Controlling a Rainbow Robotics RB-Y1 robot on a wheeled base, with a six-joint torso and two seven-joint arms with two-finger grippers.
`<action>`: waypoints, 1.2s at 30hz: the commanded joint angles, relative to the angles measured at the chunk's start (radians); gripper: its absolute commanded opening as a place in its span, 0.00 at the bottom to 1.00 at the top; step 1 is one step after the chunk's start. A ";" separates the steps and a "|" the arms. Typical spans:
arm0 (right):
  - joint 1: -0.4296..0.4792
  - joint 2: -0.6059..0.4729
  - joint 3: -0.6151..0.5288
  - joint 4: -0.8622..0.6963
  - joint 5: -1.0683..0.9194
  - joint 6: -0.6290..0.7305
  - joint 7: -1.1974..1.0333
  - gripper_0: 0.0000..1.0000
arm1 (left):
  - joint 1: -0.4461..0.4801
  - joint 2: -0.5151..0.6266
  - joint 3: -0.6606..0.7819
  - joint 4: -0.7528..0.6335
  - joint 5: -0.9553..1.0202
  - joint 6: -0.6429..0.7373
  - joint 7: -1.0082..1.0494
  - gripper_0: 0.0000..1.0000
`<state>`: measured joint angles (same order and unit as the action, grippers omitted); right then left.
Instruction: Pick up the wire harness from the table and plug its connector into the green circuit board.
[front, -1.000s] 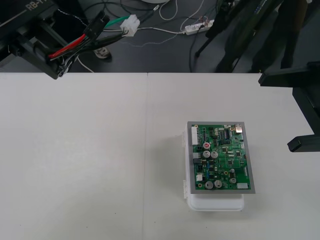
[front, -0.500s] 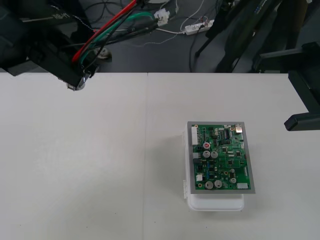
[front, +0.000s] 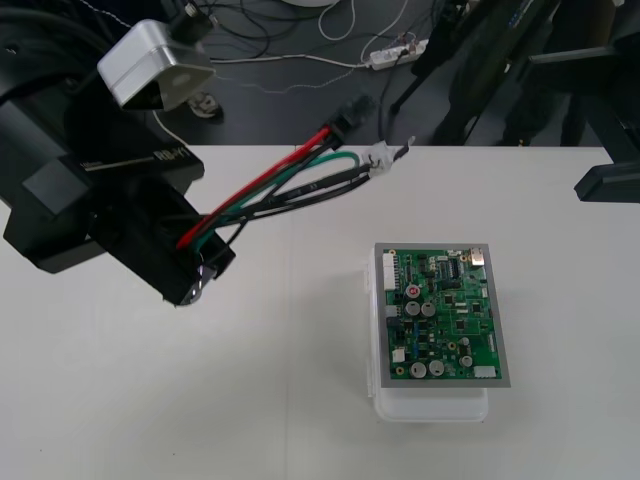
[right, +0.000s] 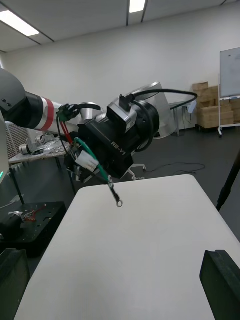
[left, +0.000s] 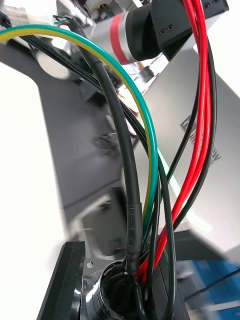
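Red, green and black harness wires (front: 265, 183) now hang over the tabletop (front: 150, 400) left of the green board (front: 440, 315); my left arm (front: 100, 215) swung in from the far-left corner, jaws clenched on the end away from the connectors. Right arm (front: 605, 185) waits right, jaws released. I reckon aligning the plug (front: 342, 114) comes next

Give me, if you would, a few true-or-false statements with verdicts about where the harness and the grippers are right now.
1. The left gripper is shut on the wire harness. True.
2. The plug is seated in the green circuit board. False: it is in the air, apart from the board.
3. The right gripper is open. True.
4. The harness lies flat on the table. False: it is held above the table.
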<state>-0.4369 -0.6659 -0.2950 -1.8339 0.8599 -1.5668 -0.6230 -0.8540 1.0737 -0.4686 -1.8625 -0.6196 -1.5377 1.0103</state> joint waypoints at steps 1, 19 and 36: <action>-0.054 -0.035 0.025 -0.001 -0.013 -0.004 -0.024 1.00 | 0.073 -0.081 0.033 -0.061 -0.017 -0.033 0.120 0.00; -0.075 -0.035 0.182 -0.001 -0.133 -0.004 -0.030 1.00 | 0.253 -0.350 0.054 -0.096 -0.155 -0.033 0.280 0.00; -0.079 0.022 0.200 -0.044 -0.162 -0.004 -0.020 1.00 | 0.262 -0.448 0.064 0.026 -0.178 -0.033 0.264 0.00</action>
<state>-0.4759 -0.6631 -0.1065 -1.8382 0.7129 -1.5669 -0.6230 -0.5998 0.6573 -0.4364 -1.8521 -0.7959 -1.5387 1.2016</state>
